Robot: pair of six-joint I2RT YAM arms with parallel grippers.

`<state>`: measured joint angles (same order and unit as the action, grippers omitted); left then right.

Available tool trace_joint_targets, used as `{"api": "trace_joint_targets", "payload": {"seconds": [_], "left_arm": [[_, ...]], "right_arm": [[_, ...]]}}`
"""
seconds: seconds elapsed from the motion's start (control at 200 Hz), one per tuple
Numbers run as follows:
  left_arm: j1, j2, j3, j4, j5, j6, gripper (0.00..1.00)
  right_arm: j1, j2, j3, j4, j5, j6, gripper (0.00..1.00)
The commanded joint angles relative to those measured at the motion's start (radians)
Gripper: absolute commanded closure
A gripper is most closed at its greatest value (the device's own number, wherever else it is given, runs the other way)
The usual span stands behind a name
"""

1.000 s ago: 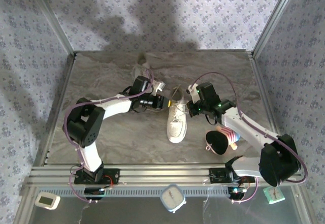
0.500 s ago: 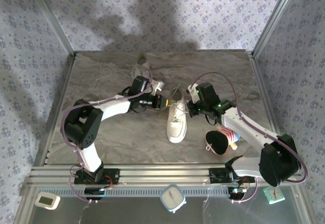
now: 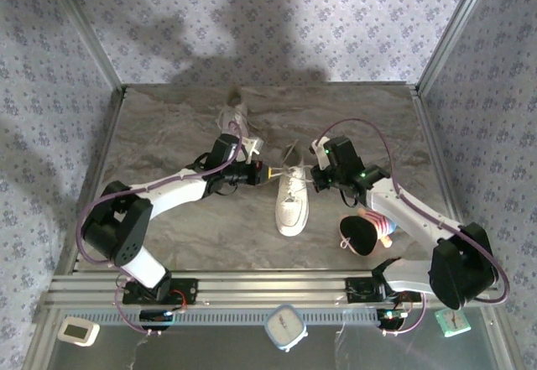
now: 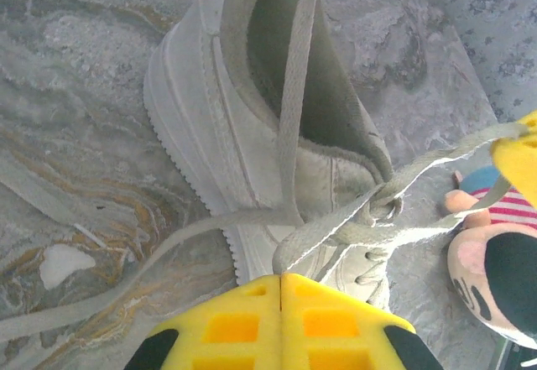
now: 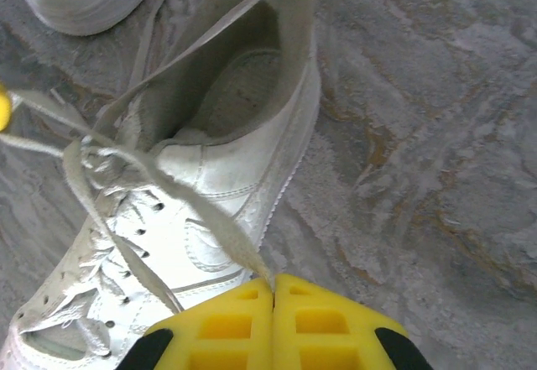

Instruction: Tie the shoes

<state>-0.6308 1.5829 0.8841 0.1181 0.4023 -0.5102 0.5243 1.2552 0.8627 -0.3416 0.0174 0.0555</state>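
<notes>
Evidently the left hand [image 3: 267, 171] and right hand [image 3: 317, 181] each pinch a lace [image 4: 336, 227] end on opposite sides of the shoe [image 3: 292, 202], likely to tension its knot [image 4: 377, 206]; the second shoe [image 3: 235, 121] waits beyond its heel.

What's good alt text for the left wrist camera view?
The left gripper, its yellow fingers shut at the bottom edge, pinches a white lace that runs to a loose knot on a white sneaker resting on a marbled grey table. A plush toy shows at the right edge.
</notes>
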Motion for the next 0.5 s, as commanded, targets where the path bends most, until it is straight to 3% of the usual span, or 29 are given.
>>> {"api": "trace_joint_targets", "payload": {"seconds": [0.0, 0.265, 0.495], "left_arm": [[-0.018, -0.018, -0.02, 0.035, -0.04, -0.042, 1.0], [-0.059, 0.091, 0.019, 0.092, -0.032, -0.081, 1.0], [-0.061, 0.106, 0.029, 0.094, -0.087, -0.102, 0.73]], "right_arm": [[-0.003, -0.037, 0.002, -0.007, 0.071, 0.035, 1.0], [-0.004, -0.033, 0.003, -0.007, 0.03, 0.034, 1.0], [0.006, -0.036, 0.007, -0.011, 0.02, 0.032, 1.0]]}}
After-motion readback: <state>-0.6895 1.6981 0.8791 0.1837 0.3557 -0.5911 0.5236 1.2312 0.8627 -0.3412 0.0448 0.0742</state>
